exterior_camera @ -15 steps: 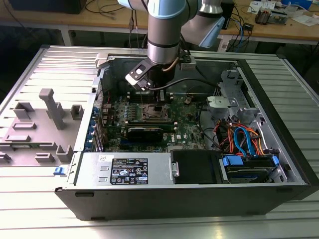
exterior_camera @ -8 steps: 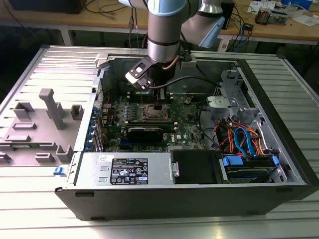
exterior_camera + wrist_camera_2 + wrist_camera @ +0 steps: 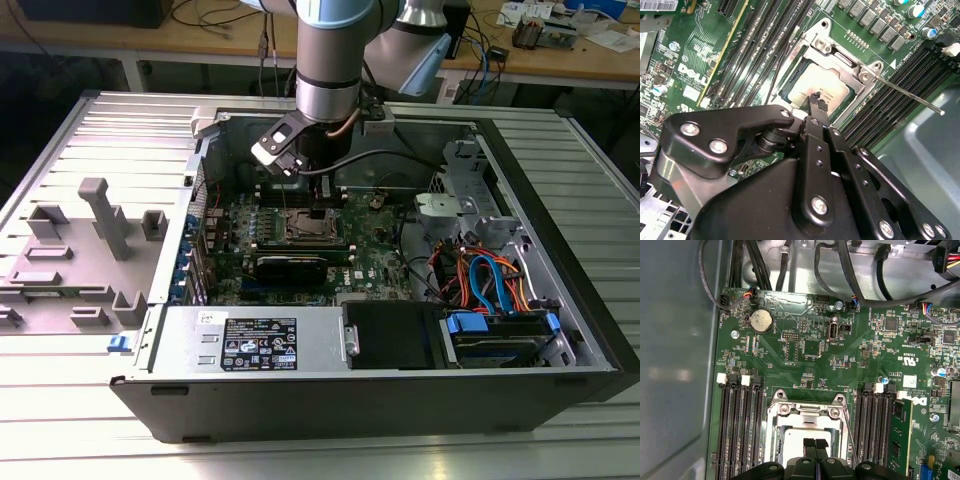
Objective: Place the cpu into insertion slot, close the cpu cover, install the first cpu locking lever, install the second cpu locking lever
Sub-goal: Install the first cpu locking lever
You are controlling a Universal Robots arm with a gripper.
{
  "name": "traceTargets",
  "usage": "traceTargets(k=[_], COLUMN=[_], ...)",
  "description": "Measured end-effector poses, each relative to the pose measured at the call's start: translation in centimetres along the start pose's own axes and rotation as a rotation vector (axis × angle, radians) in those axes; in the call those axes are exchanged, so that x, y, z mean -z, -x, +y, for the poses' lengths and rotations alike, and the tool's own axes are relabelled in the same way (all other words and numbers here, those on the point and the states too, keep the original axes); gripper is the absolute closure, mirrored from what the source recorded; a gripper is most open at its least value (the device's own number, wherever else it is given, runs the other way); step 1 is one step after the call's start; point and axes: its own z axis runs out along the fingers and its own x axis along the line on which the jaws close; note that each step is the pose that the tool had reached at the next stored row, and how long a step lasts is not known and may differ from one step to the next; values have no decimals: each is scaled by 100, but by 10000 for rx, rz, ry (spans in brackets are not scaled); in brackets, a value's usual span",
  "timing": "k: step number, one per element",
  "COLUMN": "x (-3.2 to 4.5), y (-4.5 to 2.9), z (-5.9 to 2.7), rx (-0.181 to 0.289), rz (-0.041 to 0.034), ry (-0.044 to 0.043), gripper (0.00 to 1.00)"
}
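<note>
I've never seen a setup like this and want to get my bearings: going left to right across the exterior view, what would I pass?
Grey fixture → motherboard → cables.

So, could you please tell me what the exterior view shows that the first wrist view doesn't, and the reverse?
The exterior view takes in the arm, the labelled power supply, the blue and orange cables and a grey fixture outside the case. The first wrist view brings out the coin battery. Both show the tool over the cpu on the green motherboard.
</note>
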Motion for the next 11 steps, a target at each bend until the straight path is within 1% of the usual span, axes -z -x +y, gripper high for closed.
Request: traceTargets(k=[11], x=[36], y=[2], z=[0], rx=[0], rz=[4], ry=[2], gripper=[89])
